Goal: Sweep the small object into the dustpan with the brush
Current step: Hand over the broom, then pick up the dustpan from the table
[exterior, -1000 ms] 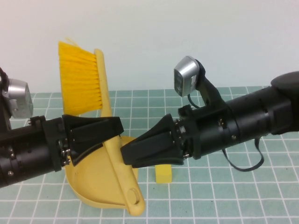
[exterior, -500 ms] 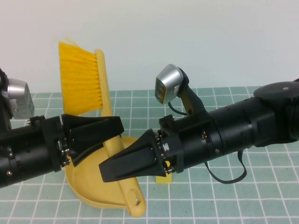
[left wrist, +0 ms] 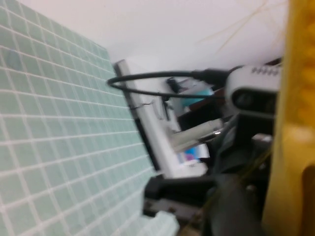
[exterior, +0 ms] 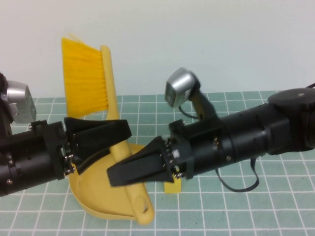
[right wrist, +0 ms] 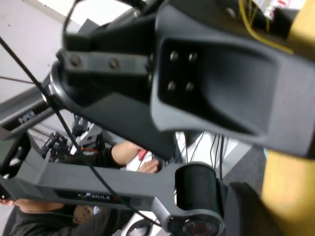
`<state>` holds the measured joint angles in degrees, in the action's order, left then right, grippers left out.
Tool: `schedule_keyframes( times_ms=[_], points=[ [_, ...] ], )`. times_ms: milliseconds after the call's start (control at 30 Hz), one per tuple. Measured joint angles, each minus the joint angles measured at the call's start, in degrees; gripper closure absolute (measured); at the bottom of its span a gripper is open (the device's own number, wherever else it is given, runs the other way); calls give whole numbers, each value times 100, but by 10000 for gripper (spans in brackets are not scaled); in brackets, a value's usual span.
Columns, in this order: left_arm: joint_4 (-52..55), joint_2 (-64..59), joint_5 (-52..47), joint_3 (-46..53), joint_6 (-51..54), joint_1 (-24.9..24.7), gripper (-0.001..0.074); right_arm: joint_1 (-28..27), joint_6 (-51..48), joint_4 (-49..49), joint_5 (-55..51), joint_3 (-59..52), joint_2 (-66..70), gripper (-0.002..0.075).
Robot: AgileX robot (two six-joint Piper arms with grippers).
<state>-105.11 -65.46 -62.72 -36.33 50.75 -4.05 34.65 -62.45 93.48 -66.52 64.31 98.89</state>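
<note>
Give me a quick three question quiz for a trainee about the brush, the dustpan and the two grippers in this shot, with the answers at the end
1. True or false: the brush lies flat on the table.
2. Which gripper has just closed on the brush handle below the bristles?
A. left gripper
B. right gripper
C. neither
3. Fill in: the small yellow block sits on the table, outside the ____.

Key:
1. False; it is held upright, bristles at the top, handle end in the air above the dustpan.
2. B; the right gripper holds the handle lower down, while the left gripper is opening to let go.
3. Dustpan; the block shows just beneath the right arm.
</note>
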Motion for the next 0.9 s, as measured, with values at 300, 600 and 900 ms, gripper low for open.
schedule_keyframes(
  times_ms=[300, 600, 900],
  points=[
    [2183, 0, 978, -962, -482, 0, 344, -1031, 512, -484, 407, 97, 0, 556],
    [6847, -328, 1345, -2651, -2352, 0, 735, -1471, 2470, -3468, 822, 395, -177, 556],
    [9278, -1702, 643, -3542, -1728, -52, 734, -1427, 4030, -5754, 767, 408, -341, 557]
  ],
)
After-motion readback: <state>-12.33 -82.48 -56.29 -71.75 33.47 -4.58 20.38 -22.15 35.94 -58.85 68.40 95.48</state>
